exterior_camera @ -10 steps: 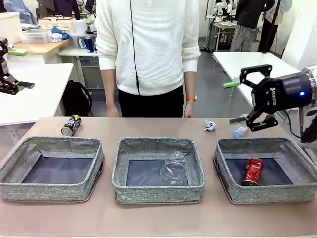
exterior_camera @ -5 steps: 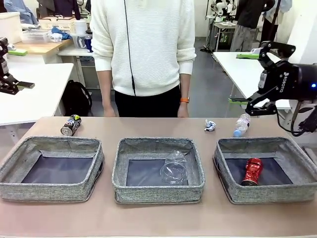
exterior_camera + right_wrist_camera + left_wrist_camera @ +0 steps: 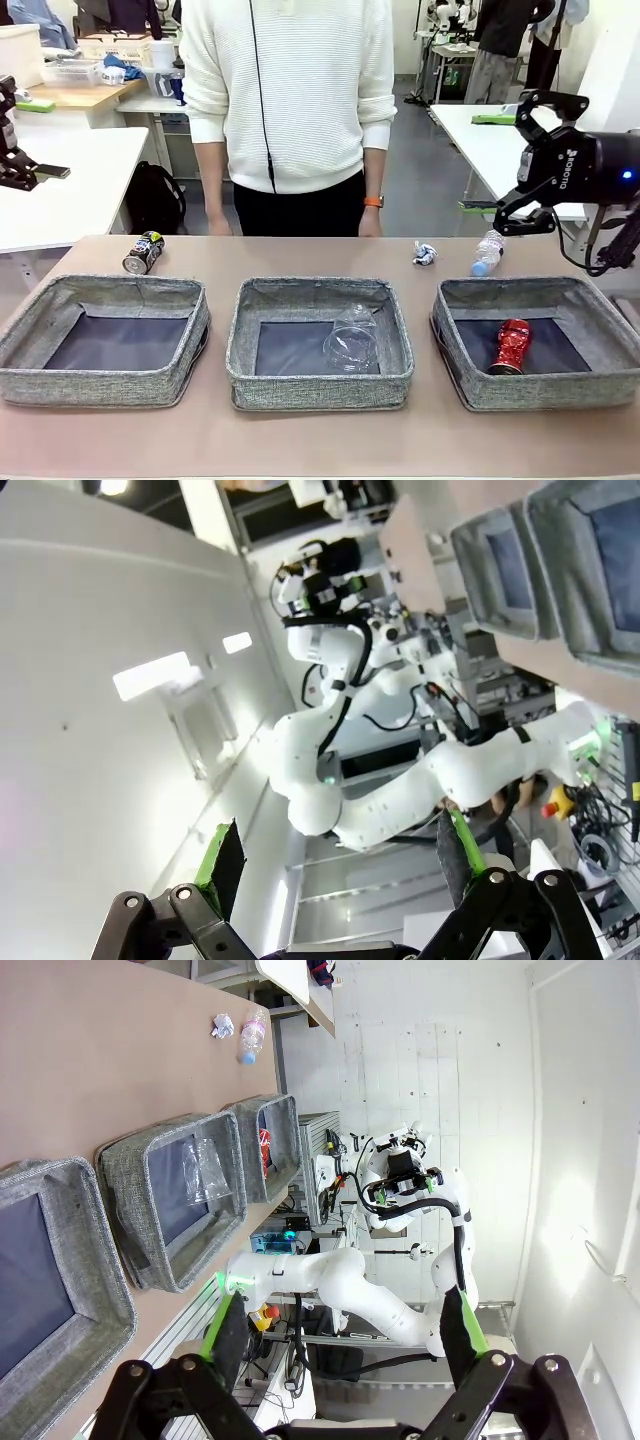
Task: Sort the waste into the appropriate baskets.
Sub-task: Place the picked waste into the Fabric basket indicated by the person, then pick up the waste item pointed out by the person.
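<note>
One bottle, cap nearward

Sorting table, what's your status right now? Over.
Left pincer and right pincer open, empty. Clear cup in middle basket, red can in right basket. Dark can, paper wad, bottle loose on table. Nothing in the way.

We see a tan worktable up front, with a white table at left, a white table at right and grey floor behind. A black backpack sits on the floor. The wooden bench far left holds clear plastic bins. The wall is white-painted block wall, and there's a bright light panel.
</note>
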You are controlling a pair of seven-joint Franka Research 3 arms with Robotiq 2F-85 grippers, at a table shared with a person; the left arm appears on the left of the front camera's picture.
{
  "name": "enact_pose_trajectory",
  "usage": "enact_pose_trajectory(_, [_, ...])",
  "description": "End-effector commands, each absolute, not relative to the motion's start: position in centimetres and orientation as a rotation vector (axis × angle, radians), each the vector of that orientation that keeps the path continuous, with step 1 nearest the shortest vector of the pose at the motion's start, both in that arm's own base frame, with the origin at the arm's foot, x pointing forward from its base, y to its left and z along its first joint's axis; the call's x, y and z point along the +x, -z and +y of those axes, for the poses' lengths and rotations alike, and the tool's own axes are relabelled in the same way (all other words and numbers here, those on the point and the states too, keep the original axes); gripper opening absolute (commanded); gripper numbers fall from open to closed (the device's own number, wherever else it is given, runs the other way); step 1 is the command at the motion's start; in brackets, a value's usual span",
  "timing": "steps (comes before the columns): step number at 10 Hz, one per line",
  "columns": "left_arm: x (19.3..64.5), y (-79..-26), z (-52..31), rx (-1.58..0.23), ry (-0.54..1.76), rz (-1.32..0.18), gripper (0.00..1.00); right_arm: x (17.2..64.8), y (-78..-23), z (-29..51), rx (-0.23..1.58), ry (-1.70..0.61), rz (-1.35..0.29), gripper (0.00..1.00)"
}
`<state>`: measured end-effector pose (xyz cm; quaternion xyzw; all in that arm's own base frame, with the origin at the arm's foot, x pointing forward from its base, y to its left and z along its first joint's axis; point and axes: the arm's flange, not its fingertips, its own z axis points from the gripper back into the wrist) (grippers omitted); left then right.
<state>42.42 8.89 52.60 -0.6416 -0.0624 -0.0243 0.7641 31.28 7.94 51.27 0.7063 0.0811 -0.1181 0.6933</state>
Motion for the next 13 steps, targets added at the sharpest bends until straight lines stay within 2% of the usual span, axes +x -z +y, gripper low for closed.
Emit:
enact_pose_trajectory(1, [42.18, -52.70, 8.93, -1.394, 0.071, -0.138, 1.00, 31.23, -51.51, 8.23, 1.609, 0.268, 0.183, 1.00])
enact_pose_trajectory(13, [42.18, -52.70, 8.93, -1.394, 0.071, -0.138, 1.00, 31.23, -51.51, 8.23, 1.609, 0.268, 0.183, 1.00])
